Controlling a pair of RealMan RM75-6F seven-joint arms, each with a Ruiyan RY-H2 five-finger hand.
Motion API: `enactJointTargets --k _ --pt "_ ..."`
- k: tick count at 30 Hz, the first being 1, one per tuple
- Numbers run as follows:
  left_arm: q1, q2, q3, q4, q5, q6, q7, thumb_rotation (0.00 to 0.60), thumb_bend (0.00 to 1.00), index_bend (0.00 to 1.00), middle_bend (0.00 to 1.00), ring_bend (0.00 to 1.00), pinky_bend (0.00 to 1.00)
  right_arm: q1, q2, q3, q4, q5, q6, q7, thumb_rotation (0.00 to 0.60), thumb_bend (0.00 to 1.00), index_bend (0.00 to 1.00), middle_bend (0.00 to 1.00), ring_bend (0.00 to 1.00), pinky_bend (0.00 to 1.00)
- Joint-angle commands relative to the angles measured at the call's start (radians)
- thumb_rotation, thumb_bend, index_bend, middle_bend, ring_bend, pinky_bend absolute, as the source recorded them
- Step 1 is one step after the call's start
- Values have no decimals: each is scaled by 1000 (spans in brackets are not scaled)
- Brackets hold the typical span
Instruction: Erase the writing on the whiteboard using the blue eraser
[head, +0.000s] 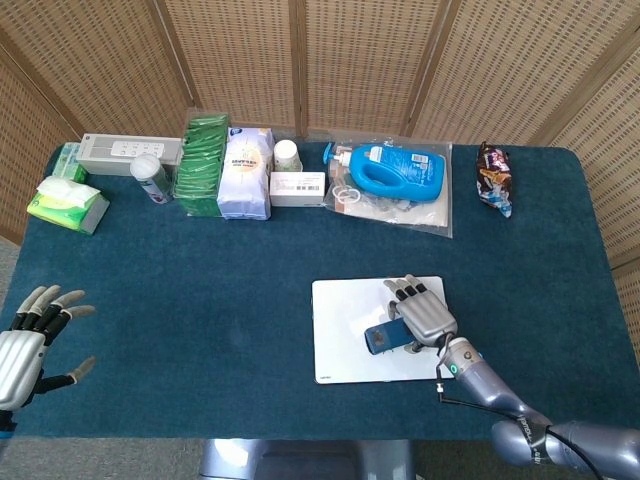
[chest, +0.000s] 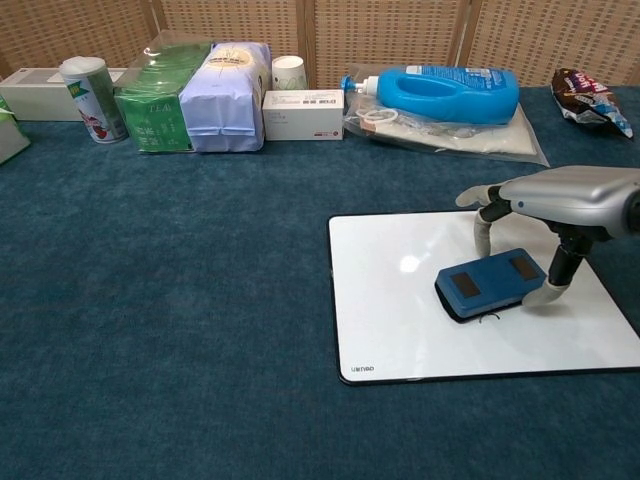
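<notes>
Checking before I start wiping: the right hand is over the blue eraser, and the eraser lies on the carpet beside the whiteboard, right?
Not quite. The right hand is over the blue eraser, but the eraser lies on the whiteboard itself, not on the carpet beside it. The chest view shows white board surface on every side of the eraser.
</notes>
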Motion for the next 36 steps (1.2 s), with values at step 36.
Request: enactJointTargets --k 36 --pt "15 7 6 -3 7 23 3 600 294 265 189 58 0 32 -59 25 48 41 -28 68 600 114 566 83 0 0"
